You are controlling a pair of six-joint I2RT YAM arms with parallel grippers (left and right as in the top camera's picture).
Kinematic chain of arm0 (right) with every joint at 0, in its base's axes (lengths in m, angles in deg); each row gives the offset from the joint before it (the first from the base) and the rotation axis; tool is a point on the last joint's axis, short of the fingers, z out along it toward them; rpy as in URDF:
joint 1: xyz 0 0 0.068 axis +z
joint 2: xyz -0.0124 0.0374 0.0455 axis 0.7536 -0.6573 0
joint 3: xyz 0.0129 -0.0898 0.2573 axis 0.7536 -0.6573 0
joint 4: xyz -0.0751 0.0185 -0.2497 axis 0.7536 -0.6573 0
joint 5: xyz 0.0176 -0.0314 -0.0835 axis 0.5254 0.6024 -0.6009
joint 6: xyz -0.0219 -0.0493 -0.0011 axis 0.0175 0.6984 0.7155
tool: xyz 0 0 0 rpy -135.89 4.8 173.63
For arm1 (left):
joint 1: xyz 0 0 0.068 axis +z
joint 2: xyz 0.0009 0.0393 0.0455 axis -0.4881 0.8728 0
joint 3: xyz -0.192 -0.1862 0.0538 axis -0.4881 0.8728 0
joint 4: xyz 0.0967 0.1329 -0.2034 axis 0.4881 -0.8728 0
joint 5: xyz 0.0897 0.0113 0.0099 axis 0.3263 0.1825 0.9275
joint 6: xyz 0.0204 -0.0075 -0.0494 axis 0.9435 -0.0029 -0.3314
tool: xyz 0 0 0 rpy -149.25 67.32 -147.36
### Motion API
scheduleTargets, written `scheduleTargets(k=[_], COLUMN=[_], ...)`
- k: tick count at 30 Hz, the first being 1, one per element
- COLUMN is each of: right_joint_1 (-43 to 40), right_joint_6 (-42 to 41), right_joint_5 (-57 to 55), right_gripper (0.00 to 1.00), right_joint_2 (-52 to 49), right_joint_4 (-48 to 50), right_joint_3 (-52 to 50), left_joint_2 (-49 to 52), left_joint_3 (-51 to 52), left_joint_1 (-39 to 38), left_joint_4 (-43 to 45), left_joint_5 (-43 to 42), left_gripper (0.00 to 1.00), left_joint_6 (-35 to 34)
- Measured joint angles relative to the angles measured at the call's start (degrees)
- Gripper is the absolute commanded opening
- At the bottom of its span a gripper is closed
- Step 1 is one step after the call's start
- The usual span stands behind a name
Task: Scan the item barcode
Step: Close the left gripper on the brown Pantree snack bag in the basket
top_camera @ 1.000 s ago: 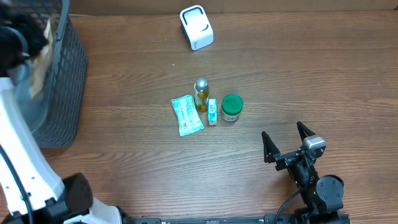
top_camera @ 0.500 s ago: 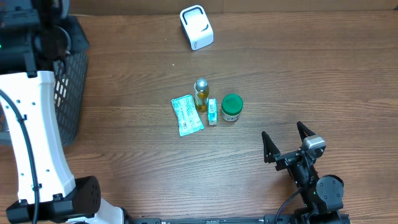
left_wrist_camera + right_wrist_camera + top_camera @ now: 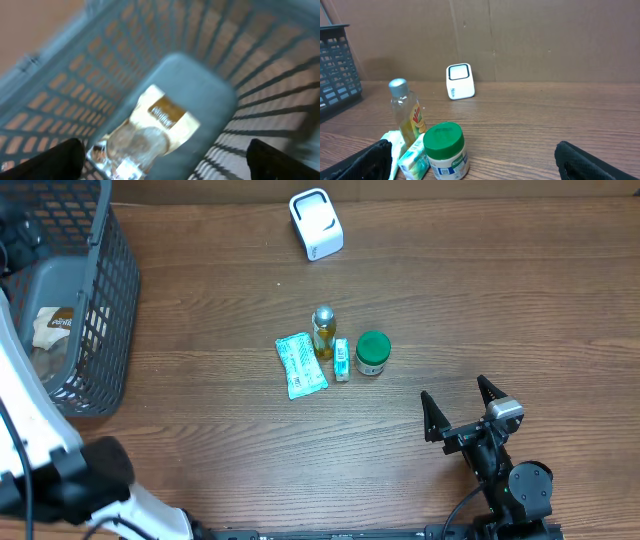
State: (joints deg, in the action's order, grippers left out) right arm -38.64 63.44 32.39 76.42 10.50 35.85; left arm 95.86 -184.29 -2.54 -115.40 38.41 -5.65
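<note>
You'll find the white barcode scanner (image 3: 316, 224) standing upright at the far side of the worktop (image 3: 500, 300). Mid-worktop sits a close cluster: a green-and-white sachet (image 3: 300, 364) lying flat, an upright oil bottle (image 3: 323, 330) with a silver cap, a small box (image 3: 342, 360) and, just beside it, a green-lidded jar (image 3: 372, 352). A tan packet (image 3: 150, 130), possibly a snack pouch in that blurred view, lies on the floor of the grey basket (image 3: 110, 300).

Changes over last second: left gripper (image 3: 172, 162) jaws parted, previously clamped on snack pouch (image 3: 52, 328). Pouch released, now lying on floor of mesh basket (image 3: 112, 300). The left arm (image 3: 25, 410) has shifted a little but is still above the basket.
</note>
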Motion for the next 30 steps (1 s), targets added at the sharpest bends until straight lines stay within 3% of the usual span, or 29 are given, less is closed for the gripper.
scheduleTargets(k=[11,16,25,30], right_joint_1=[0.0,0.0,0.0,0.0], right_joint_6=[-0.02,-0.04,0.0,-0.02], right_joint_5=[0.0,0.0,0.0,0.02], right_gripper=[1.0,1.0,1.0,1.0], right_joint_2=[0.0,0.0,0.0,0.0], right_joint_4=[0.0,0.02,0.0,0.0], right_joint_3=[0.0,0.0,0.0,0.0], left_joint_2=[22.64,29.66,32.89,32.52], left_joint_3=[0.07,0.07,0.5,2.71], left_joint_1=[4.59,5.7,6.05,6.05], left_joint_4=[-10.01,-12.0,-10.38,-7.58], left_joint_5=[2.25,5.33,8.55,8.55], left_gripper=[1.0,1.0,1.0,0.88], left_joint_6=[1.49,-1.92,-5.99,-6.47])
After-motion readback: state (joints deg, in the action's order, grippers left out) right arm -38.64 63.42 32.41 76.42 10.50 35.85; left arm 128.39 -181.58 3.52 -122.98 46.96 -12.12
